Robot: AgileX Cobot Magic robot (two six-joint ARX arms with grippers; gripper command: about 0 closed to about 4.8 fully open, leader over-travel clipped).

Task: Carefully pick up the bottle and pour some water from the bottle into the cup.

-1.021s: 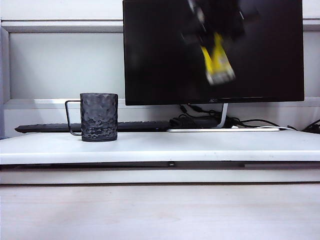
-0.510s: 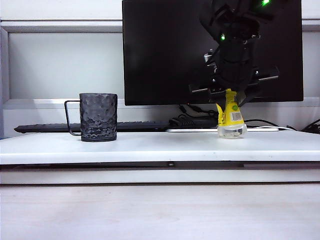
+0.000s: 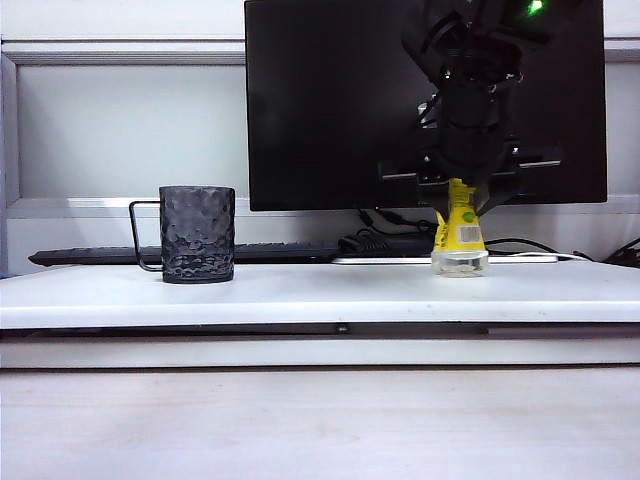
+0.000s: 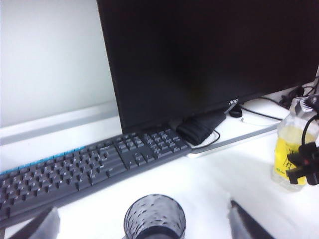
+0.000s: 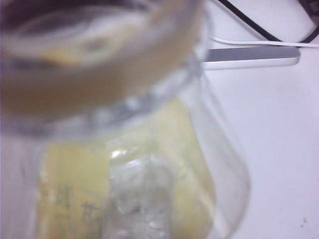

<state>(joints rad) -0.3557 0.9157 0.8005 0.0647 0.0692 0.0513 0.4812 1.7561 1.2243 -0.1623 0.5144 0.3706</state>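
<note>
The bottle (image 3: 460,238) stands upright on the white desk (image 3: 320,295), toward its right half and near the back edge, in front of the foot of the black monitor (image 3: 340,100). The right gripper (image 3: 462,185) comes down on it from above, its fingers closed around the bottle's upper part, base resting on the desk. In the right wrist view the bottle (image 5: 129,164) fills the picture, blurred, its open rim close to the lens and the yellow label below; whether water is inside cannot be told.

The cup (image 3: 197,234) sits well apart from the bottle, on the desk's left half, upright, its wire handle pointing toward the left edge. A dark keyboard (image 3: 150,255) lies behind it along the back edge.

The left gripper (image 4: 144,219) is held high above the desk, well away from the cup (image 4: 154,218), its fingers (image 4: 42,224) spread wide and holding nothing.
</note>
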